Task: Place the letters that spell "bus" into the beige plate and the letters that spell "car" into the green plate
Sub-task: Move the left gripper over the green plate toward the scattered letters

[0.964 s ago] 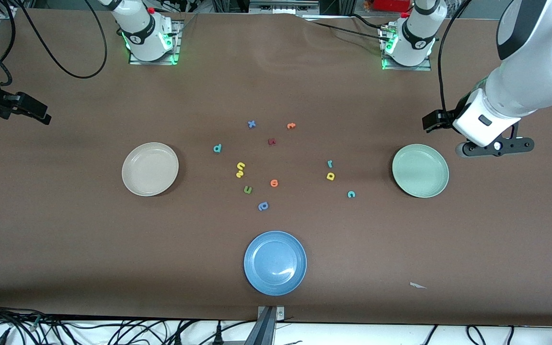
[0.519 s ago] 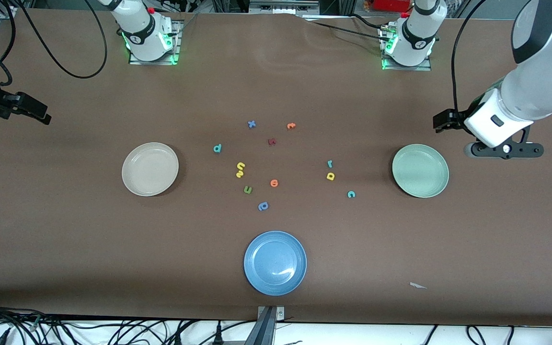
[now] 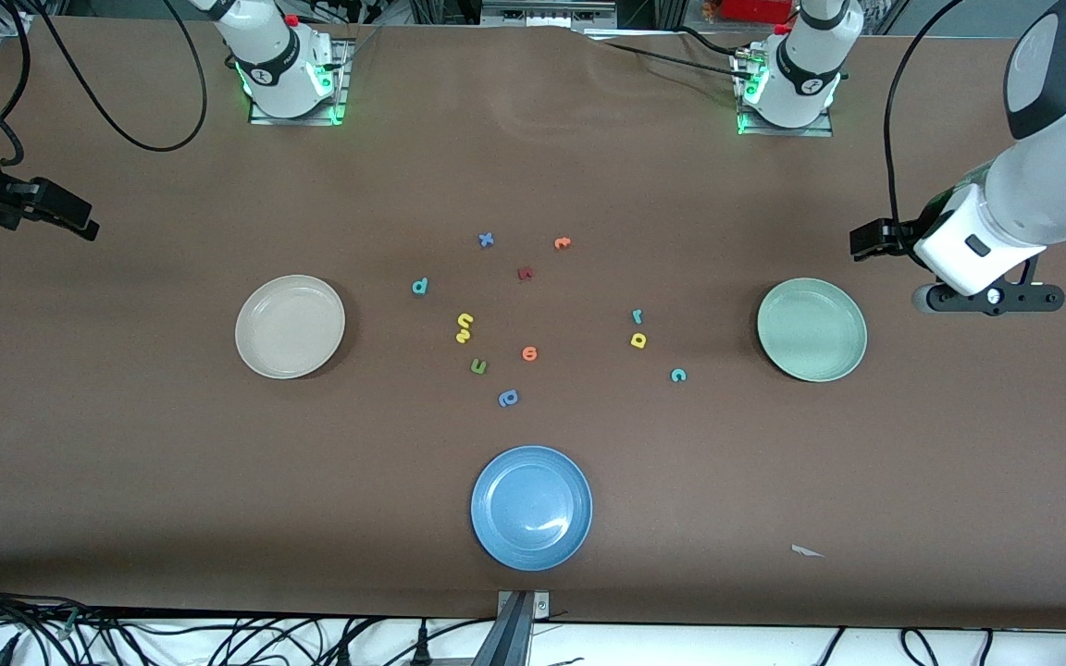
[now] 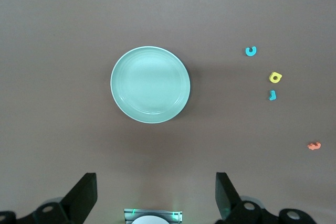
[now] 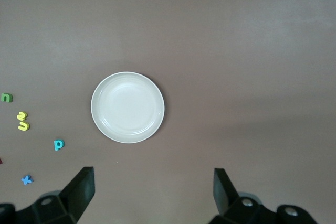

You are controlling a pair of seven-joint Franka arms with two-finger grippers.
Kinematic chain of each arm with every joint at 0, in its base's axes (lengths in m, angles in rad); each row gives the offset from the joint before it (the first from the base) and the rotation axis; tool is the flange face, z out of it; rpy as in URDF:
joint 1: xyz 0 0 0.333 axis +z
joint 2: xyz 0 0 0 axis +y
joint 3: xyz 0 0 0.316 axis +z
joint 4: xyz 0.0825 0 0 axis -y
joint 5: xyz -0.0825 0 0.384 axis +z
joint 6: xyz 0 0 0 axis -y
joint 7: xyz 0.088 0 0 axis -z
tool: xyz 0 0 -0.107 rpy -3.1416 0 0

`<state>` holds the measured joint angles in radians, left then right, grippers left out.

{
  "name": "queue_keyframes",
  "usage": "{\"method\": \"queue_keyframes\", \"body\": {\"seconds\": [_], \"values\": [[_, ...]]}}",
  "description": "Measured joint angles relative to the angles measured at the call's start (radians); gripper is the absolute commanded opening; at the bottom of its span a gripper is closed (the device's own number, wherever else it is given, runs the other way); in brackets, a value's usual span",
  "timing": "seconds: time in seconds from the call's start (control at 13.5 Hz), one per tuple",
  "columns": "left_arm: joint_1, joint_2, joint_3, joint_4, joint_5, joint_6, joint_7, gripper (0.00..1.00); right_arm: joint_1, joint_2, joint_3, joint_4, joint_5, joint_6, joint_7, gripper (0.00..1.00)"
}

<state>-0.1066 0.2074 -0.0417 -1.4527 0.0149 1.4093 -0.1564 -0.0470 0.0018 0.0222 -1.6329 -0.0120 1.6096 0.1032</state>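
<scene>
The left gripper (image 4: 155, 198) hangs released, fingers wide apart, over the open tabletop at the left arm's end, just beside the green plate (image 3: 811, 330), which holds nothing. The teal "c" (image 3: 678, 375), yellow "a" (image 3: 638, 340) and teal "r" (image 3: 638, 316) lie mid-table, well apart from it. The right gripper (image 5: 152, 195) waits spread wide at the right arm's end; it is in plain sight at the left edge of the front view. The beige plate (image 3: 290, 326) is bare. The teal "b" (image 3: 419, 287) and the touching yellow "u" (image 3: 465, 321) and "s" (image 3: 463, 336) lie toward the table's middle.
</scene>
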Motion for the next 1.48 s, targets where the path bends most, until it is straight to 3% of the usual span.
{"method": "queue_keyframes", "body": {"seconds": [0.37, 0.59, 0.96, 1.48], "values": [[0.004, 0.000, -0.001, -0.007, -0.009, 0.003, 0.005, 0.99, 0.000, 0.000, 0.001, 0.000, 0.000, -0.009, 0.000, 1.00], [-0.010, 0.002, -0.005, -0.082, -0.087, 0.078, -0.032, 1.00, 0.000, 0.000, 0.014, 0.000, 0.000, -0.041, 0.000, 1.00], [-0.109, 0.037, -0.014, -0.292, -0.093, 0.381, -0.293, 0.99, 0.000, -0.001, 0.017, 0.001, 0.000, -0.045, 0.000, 1.00], [-0.197, 0.240, -0.016, -0.321, -0.142, 0.734, -0.562, 0.99, 0.000, 0.001, 0.017, 0.001, 0.000, -0.042, 0.000, 1.00]]}}
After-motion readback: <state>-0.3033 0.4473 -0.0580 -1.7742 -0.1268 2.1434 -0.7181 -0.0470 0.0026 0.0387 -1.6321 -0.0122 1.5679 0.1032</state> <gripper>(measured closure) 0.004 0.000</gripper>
